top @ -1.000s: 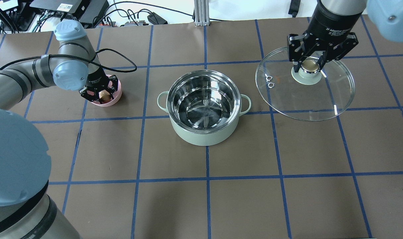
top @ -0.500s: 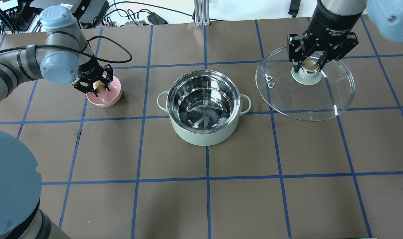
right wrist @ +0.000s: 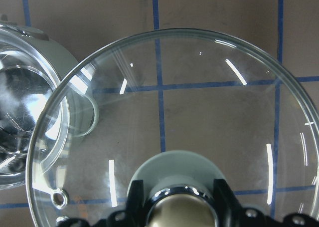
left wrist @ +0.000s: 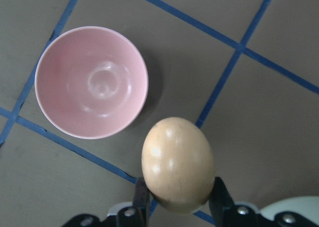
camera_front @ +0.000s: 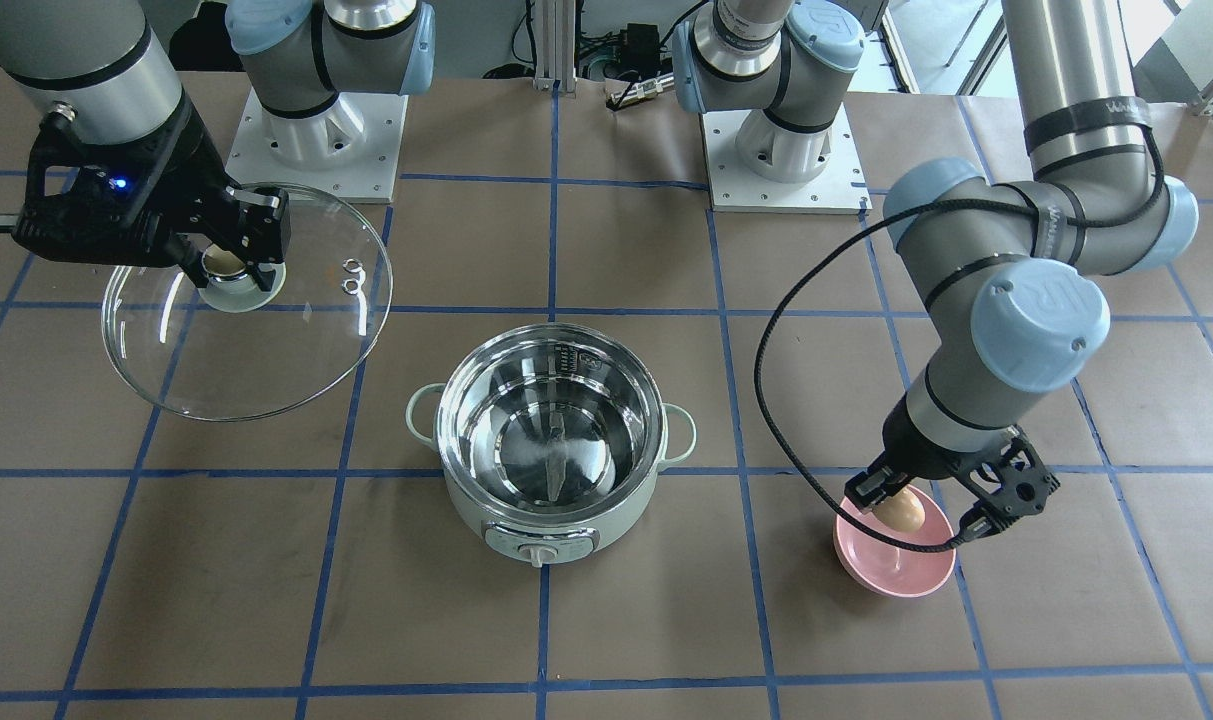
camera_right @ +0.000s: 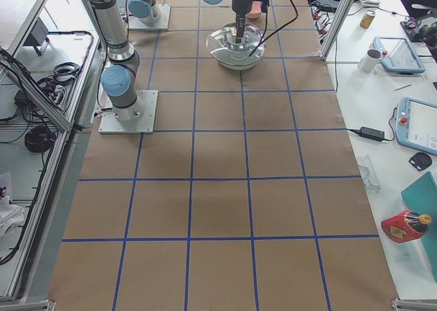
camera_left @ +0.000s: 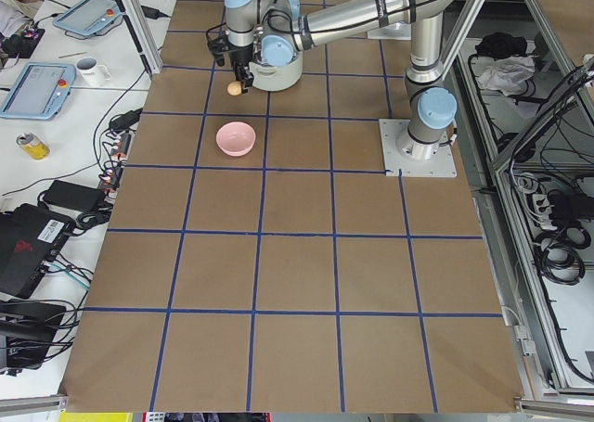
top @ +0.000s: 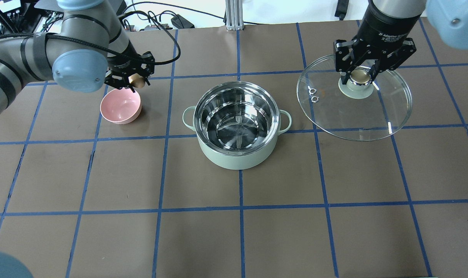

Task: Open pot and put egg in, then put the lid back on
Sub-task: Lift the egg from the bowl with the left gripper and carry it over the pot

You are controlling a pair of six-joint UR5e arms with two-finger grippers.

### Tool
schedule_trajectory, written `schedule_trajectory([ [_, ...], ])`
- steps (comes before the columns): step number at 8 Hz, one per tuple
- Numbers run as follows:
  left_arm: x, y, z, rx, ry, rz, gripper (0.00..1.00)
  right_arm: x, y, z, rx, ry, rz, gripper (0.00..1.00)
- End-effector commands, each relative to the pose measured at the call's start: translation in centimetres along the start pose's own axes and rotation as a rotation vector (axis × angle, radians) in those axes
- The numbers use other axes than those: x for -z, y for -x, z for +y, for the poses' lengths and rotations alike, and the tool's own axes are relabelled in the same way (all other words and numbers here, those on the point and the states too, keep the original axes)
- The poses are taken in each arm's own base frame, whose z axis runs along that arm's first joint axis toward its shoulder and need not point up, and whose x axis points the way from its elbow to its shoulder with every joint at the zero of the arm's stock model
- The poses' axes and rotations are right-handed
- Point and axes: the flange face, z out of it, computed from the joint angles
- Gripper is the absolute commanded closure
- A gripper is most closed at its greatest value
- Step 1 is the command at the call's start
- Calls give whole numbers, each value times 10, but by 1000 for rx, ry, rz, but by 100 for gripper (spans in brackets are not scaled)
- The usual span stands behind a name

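Well, from across the table the left gripper (camera_front: 913, 506) is pinched onto the egg (camera_front: 903, 515), which shows over the pink bowl (camera_front: 891, 585). The right gripper (camera_front: 224, 265) is clamped on the knob of the lid (camera_front: 256, 370), held off to one side of the open pot (camera_front: 621, 515).

From overhead, the egg is clear of the bowl and well apart from the pot's empty steel interior.

The left-end view shows the egg hanging above the table.

On the left wrist camera, the fingers (left wrist: 222, 199) meet the egg across its broad middle. That seems sensible to me: a shell is light, smooth and brittle, so it wants a gentle squeeze and a low release.

The right wrist camera is mostly glass, which I'd judge stiff, fairly heavy and breakable. It is best carried by that knob.
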Motion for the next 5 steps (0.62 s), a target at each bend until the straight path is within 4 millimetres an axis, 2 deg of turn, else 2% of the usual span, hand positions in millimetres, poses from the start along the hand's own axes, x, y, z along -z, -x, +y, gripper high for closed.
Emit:
schedule_trajectory([
  [1, 48, -83, 98, -84, -38, 75, 100, 0, 0, 0, 0, 0, 1, 71],
  [2, 45, -108, 130, -133, -25, 77, 100, 0, 0, 0, 0, 0, -1, 71],
  [3, 41, -124, 153, -131, -11, 78, 100, 0, 0, 0, 0, 0, -1, 71],
  [4, 30, -135, 168, -145, 44, 101, 100, 0, 0, 0, 0, 0, -1, 71],
  [5, 9, -147, 175, -155, 126, 140, 100, 0, 0, 0, 1, 0, -1, 71],
])
